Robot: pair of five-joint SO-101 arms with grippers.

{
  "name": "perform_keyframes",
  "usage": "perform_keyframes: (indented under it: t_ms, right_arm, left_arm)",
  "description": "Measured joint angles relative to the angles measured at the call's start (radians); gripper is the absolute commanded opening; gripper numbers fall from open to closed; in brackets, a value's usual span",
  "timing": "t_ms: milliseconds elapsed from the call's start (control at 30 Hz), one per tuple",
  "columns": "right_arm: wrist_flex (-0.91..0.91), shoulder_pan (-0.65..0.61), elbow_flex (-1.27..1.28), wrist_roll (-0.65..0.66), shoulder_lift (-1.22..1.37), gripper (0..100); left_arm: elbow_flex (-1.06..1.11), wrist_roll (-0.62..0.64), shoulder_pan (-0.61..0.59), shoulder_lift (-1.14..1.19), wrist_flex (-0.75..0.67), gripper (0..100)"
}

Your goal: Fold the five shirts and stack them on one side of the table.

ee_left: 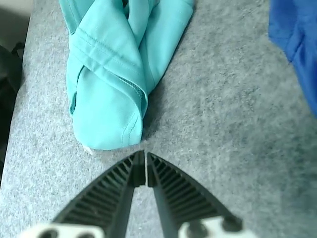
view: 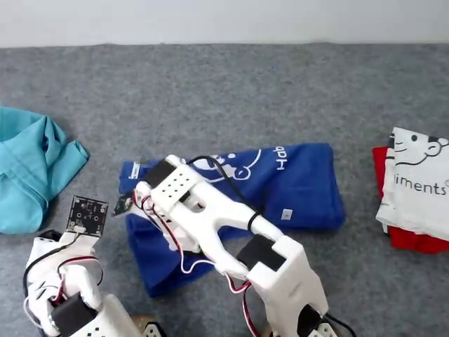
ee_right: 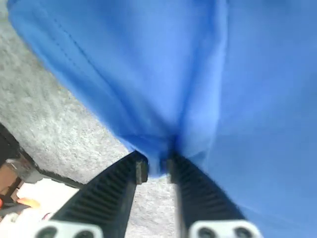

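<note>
A blue shirt [view: 295, 186] lies partly folded in the middle of the grey table [view: 231, 91]. The right arm [view: 210, 210] stretches over its left part. My right gripper [ee_right: 156, 166] is slightly open around a bunched fold of the blue shirt [ee_right: 198, 74], near its edge. A crumpled teal shirt [view: 28, 168] sits at the table's left side. My left gripper [ee_left: 145, 159] is shut and holds nothing; it hovers over bare table just short of the teal shirt [ee_left: 114, 74]. A folded white shirt [view: 417, 186] rests on a folded red shirt [view: 410, 240] at the right edge.
The left arm [view: 63, 288] stands at the front left, between the teal and blue shirts. A corner of the blue shirt [ee_left: 297, 39] shows in the left wrist view. Bare grey table runs along the back.
</note>
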Motion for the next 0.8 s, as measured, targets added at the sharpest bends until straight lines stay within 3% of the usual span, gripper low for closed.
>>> perform_keyframes:
  t_ms: [300,533,733,800]
  right_arm:
    - [0.018,-0.005,-0.117,-0.074,-0.084,22.7]
    - [0.023,0.147,-0.149,-0.074,-0.097,21.8]
    - [0.023,0.301,-0.15,-0.074,-0.114,0.3]
    - [0.023,0.382,-0.15,-0.074,-0.114,2.1]
  left_arm:
    - [-0.012,0.0,0.006,0.0,0.0,1]
    - [-0.063,0.13,0.006,0.0,0.0,1]
    - [-0.075,0.173,0.006,0.0,-0.014,1]
    - [-0.075,0.173,0.006,0.0,-0.017,1]
